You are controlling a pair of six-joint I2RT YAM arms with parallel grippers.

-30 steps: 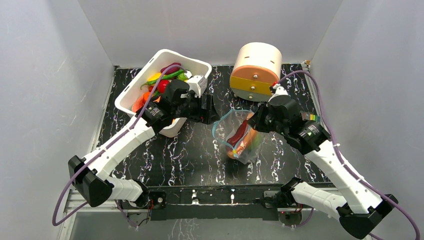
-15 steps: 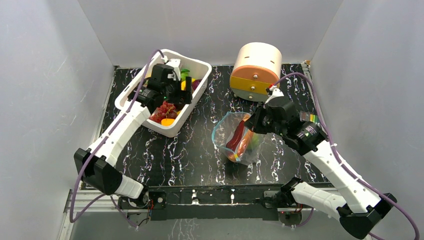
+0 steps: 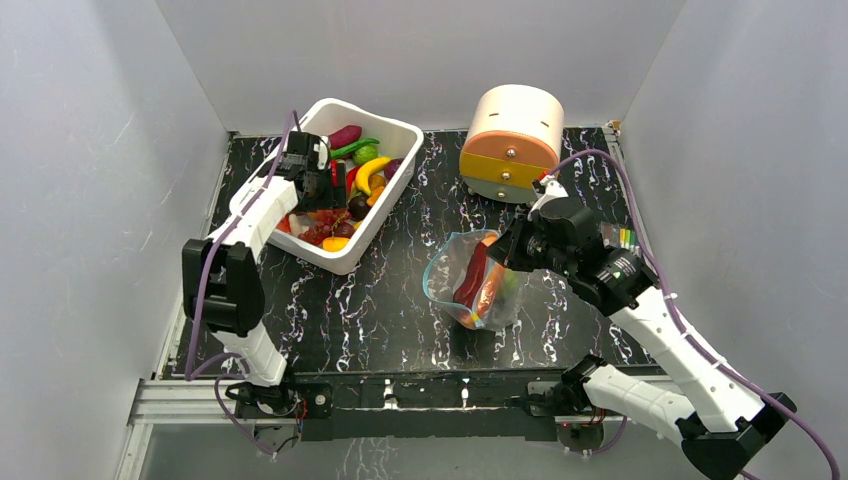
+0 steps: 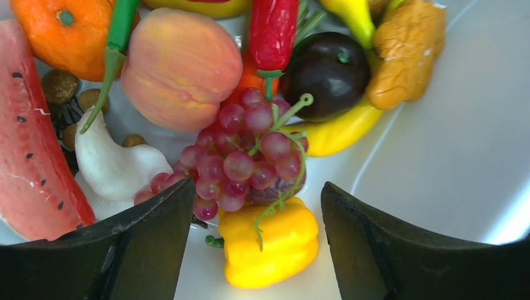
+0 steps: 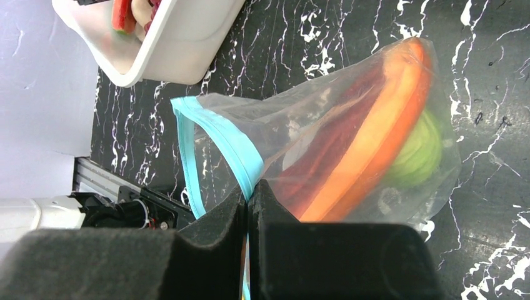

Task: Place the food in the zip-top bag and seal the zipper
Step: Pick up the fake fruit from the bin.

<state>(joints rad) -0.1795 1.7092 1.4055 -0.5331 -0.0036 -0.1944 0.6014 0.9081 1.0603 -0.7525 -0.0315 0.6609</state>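
The empty, wide-open left gripper hangs over the lumpy red grape bunch in the white plastic bin, probably light, pinchable mid-cluster; the right gripper clamps the clear crinkly bag.

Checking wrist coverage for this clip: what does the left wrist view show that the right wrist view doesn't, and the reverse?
Left wrist only: the open left gripper over red grapes, a yellow pepper and a peach. Right wrist only: the right gripper shut on the zipper of the zip-top bag, which holds a carrot and a green cabbage, on the black table. Both: the white bin, its inside in the first, an outer corner in the second.
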